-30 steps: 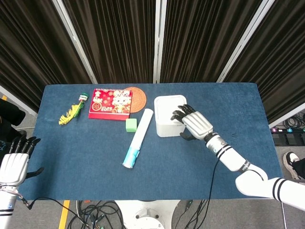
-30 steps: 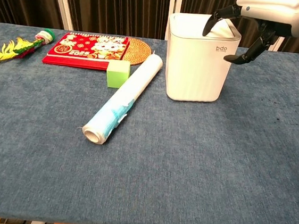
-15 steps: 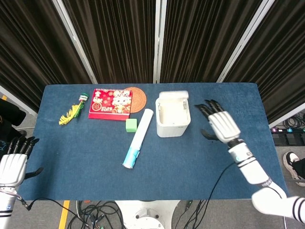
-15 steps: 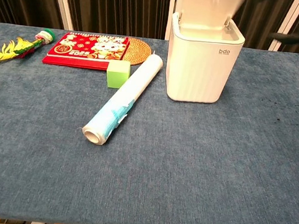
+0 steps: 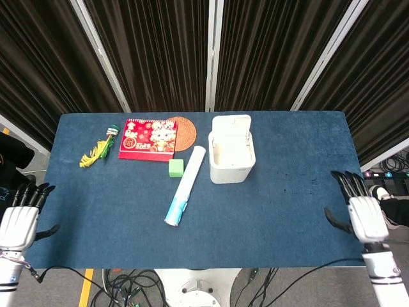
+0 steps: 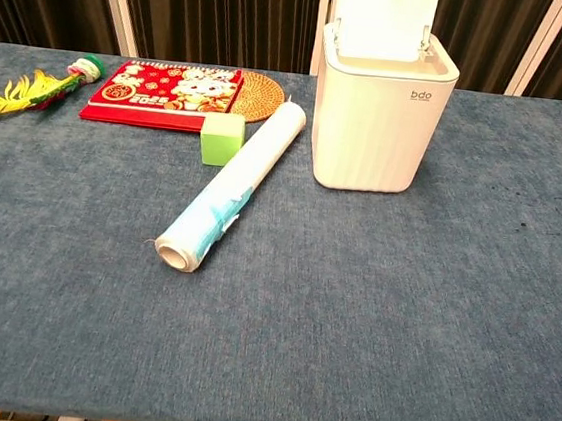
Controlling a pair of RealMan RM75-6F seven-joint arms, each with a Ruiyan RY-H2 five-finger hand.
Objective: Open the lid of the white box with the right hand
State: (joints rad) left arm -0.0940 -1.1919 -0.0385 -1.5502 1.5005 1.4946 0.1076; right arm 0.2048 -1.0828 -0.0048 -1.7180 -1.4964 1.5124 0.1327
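The ribbed white plastic box stands with its flat lid upright; both hands, right hand and left hand, hang empty, fingers spread.

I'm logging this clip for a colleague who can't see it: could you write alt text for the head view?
A white box stands on a blue table with its lid swung up and open. Both hands are open and empty near the front corners: right hand, left hand. A film roll, green block and red booklet lie left of the box.
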